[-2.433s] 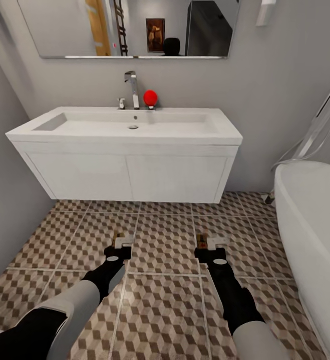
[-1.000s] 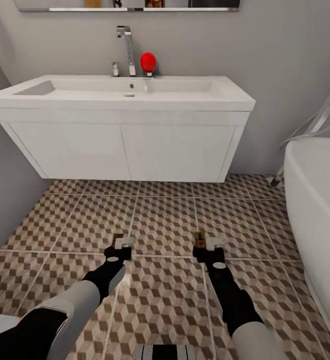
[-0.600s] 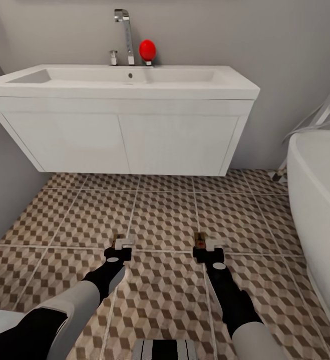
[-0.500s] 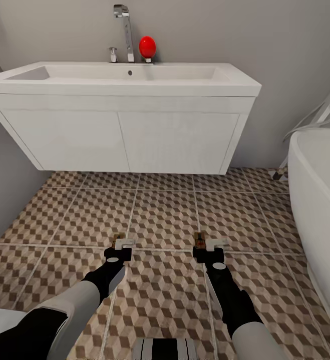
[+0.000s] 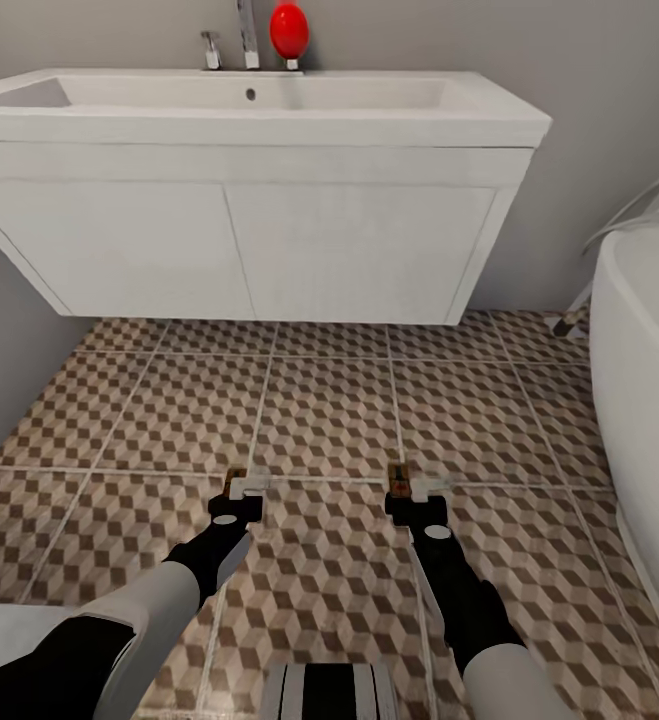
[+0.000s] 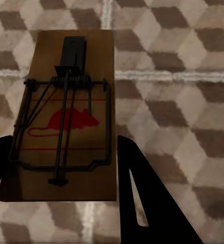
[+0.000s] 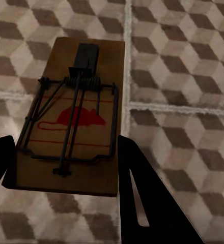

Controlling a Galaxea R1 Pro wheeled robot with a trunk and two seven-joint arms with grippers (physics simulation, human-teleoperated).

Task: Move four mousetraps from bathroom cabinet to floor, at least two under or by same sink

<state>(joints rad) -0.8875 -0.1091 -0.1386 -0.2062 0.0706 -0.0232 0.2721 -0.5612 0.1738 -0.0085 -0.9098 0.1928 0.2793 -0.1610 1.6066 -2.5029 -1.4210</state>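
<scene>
Cube-patterned tiles of the bathroom floor (image 5: 324, 420) fill the lower two thirds of the head view, with the white wall-hung sink (image 5: 249, 190) across the top, a chrome tap (image 5: 246, 20) and a red ball-shaped object (image 5: 290, 30) at its back edge in the upper centre, and the curved white side of a bathtub (image 5: 649, 400) along the right edge. Both arms reach forward from the bottom of the frame, above the tiles in front of the sink. The left gripper (image 5: 239, 497), at lower centre-left, has its dark fingers (image 6: 147, 203) pinching a mousetrap (image 6: 63, 122): in the left wrist view the wooden board with its spring, wire bar and red mouse print sits between the two fingers, held above a grout line. The right gripper (image 5: 409, 495), at lower centre-right, pinches a second mousetrap (image 7: 74, 119) in the same way between its fingers (image 7: 147, 203), the board tilted slightly over the tiles. Whether either board touches the floor cannot be told.
</scene>
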